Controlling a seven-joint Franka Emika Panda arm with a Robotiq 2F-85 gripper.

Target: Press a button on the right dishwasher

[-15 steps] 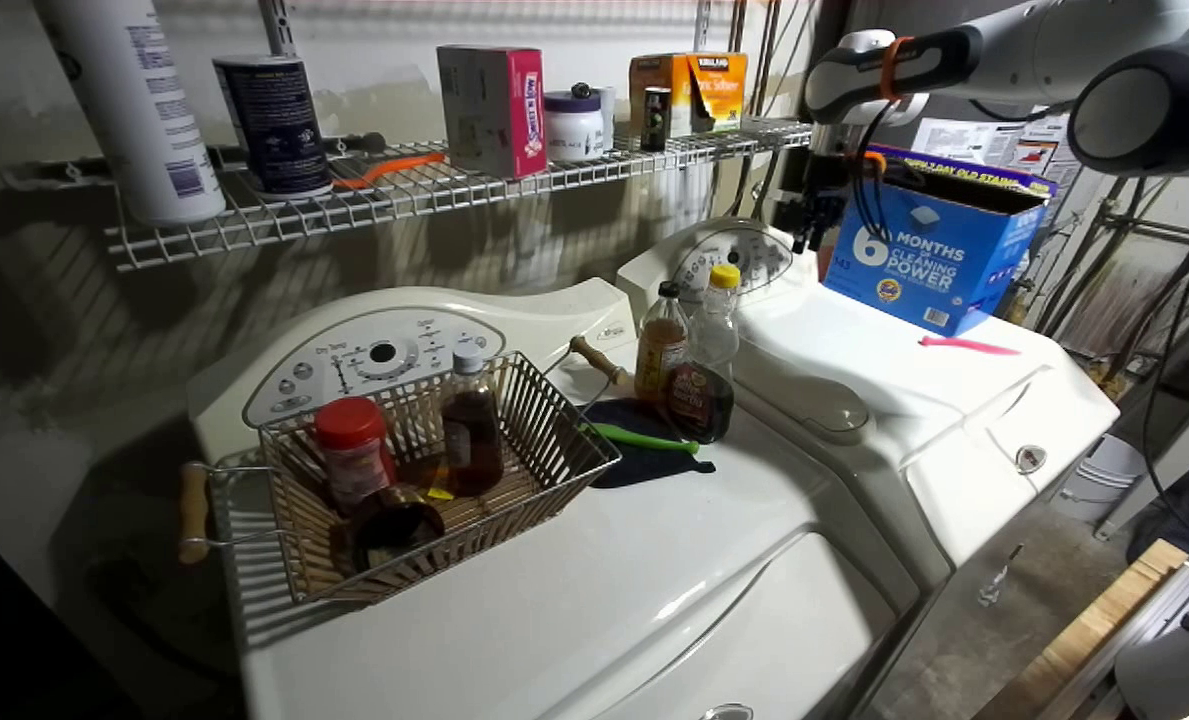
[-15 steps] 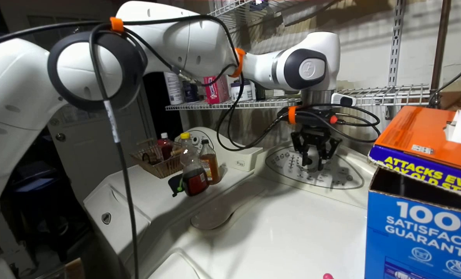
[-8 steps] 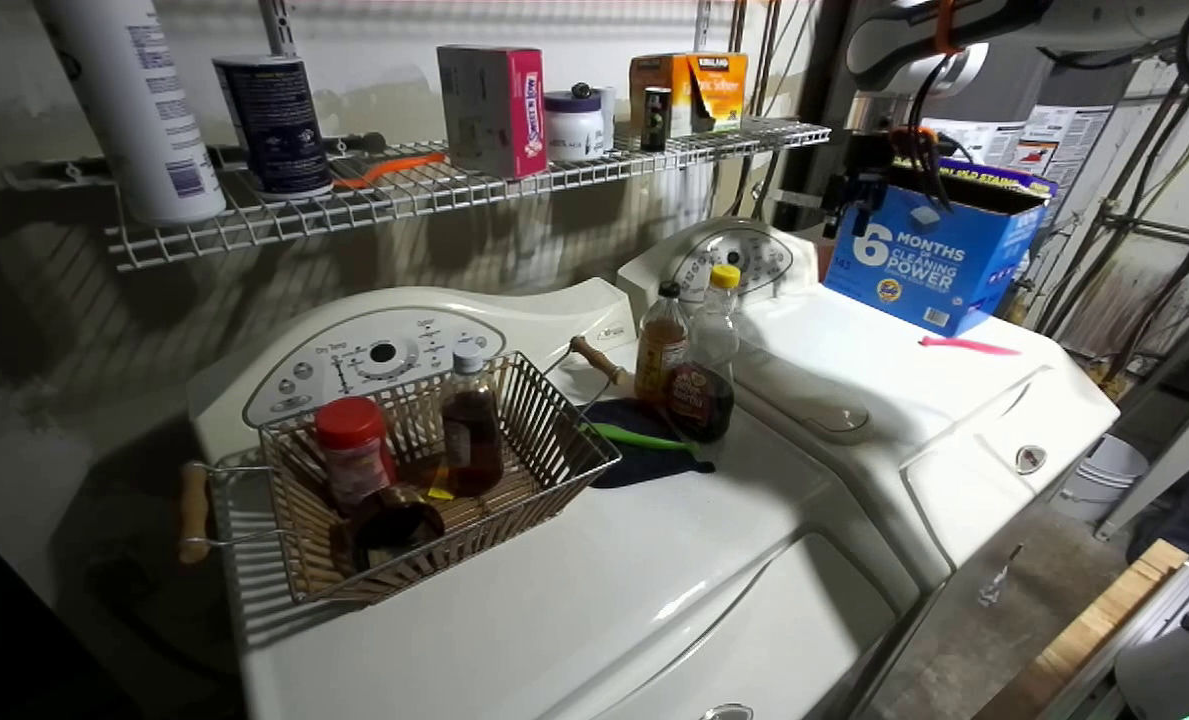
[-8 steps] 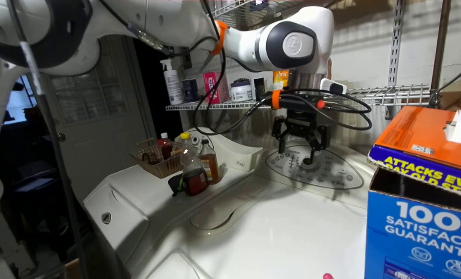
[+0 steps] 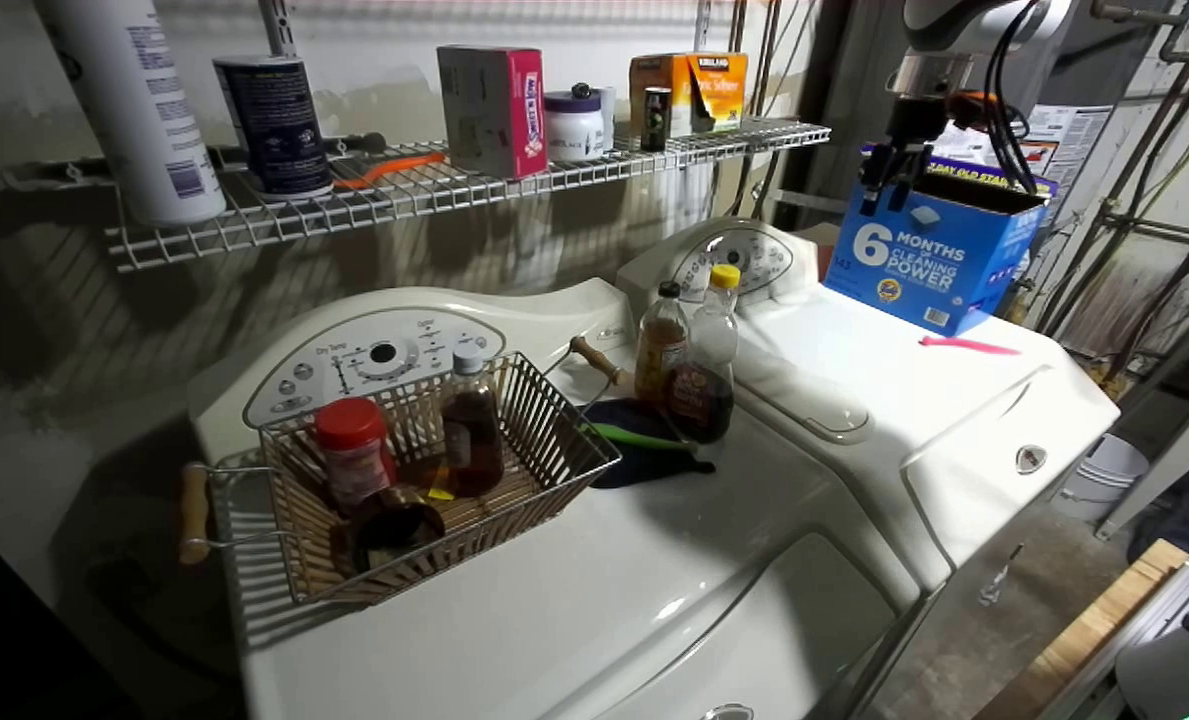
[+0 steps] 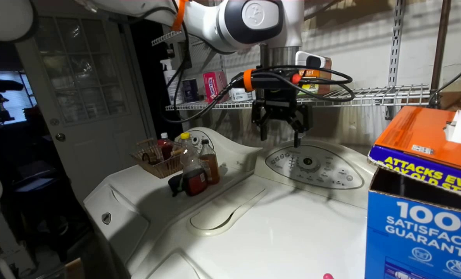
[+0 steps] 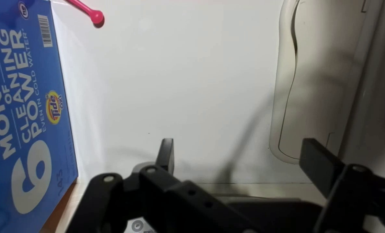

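The black gripper [image 6: 280, 139] hangs just right of centre in an exterior view, above the white top-loading washer [image 6: 284, 228] that fills the lower middle there, and clear of its dial panel [image 6: 319, 166]; the fingers [image 7: 167, 155], as I can see low in the wrist view, are spread wide apart; a Tide carton [image 7: 33, 106] stands on the washer, down the left edge of that view, with a pink stick [image 7: 92, 13] near it at upper left; in an exterior view the dryer [image 5: 514, 620], at lower centre, bears a wire basket [image 5: 552, 415].
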